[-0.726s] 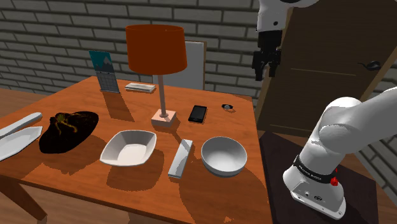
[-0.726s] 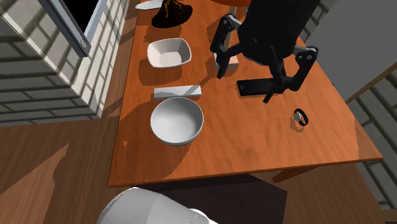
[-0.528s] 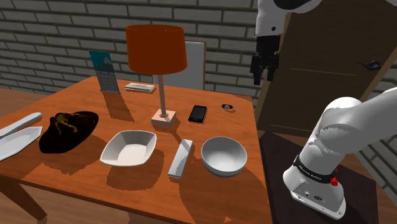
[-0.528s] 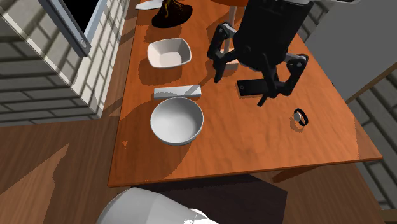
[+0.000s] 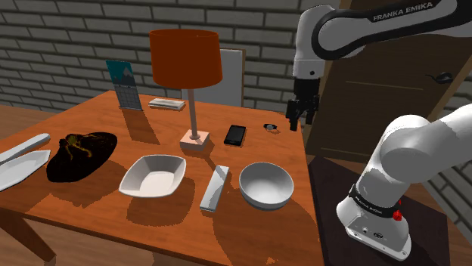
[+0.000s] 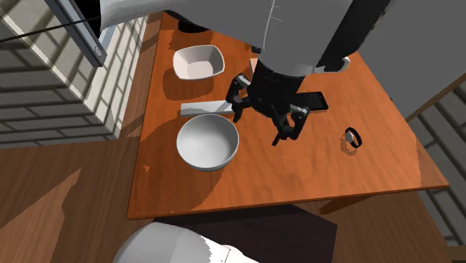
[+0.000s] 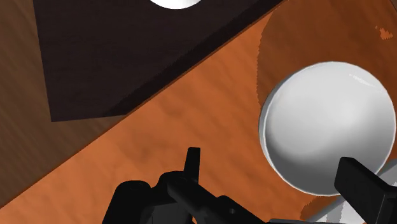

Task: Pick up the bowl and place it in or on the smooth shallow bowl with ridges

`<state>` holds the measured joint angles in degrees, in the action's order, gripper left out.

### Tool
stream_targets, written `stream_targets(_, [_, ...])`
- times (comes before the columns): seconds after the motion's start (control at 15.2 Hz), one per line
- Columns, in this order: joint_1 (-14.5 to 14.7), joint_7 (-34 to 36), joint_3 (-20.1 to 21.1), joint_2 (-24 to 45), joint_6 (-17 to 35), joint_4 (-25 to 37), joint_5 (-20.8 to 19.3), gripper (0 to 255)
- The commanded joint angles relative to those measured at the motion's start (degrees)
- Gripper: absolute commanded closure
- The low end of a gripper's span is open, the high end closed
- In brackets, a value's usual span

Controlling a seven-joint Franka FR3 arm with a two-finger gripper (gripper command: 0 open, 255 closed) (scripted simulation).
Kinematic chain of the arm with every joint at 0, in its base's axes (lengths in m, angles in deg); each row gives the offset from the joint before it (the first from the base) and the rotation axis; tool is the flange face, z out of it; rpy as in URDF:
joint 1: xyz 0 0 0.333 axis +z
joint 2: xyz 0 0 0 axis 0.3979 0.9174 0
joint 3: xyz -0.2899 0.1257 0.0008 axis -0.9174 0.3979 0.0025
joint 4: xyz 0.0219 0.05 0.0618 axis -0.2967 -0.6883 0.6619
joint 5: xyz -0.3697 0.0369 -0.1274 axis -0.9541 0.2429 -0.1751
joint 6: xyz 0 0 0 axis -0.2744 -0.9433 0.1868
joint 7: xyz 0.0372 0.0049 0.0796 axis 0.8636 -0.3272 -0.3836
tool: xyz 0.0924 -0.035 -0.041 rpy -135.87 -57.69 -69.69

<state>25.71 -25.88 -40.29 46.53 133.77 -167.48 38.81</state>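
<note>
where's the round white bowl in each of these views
Shoulder view: the round white bowl sits low, right of centre, near the orange table's edge by the dark stand.
Second exterior view: the bowl is left of centre, just left of the open hand.
Wrist view: the bowl lies just beyond the hand, by one finger.
Shared landmark: the table edge next to the stand, which the bowl lies close to.

The arm (image 6: 299, 37) covers most of the black phone (image 6: 320, 101) in the second exterior view. In the wrist view the gripper (image 7: 271, 160) overlaps the rim of the round bowl (image 7: 324, 121). The shoulder view's left edge cuts the white dish (image 5: 19, 168). The dark item (image 5: 270, 126) beside the phone is too small to tell.
</note>
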Motion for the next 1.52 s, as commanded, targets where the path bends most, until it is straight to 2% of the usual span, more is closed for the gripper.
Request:
stream_targets(0.0, [0.6, 0.1, 0.7, 0.9, 5.2, -3.4, 1.1, 0])
stream_targets(0.33, [2.9, 0.5, 3.0, 6.0, 18.2, -10.0, 4.6, 0])
stream_targets(0.66, [6.1, 0.1, 5.1, 15.7, 33.3, -13.9, 9.1, 0])
stream_targets(1.19, [8.1, -1.4, 5.7, 23.1, 42.9, -16.0, 12.3, 0])
stream_targets(1.45, [8.1, -1.4, 5.7, 23.1, 42.9, -16.0, 12.3, 0])
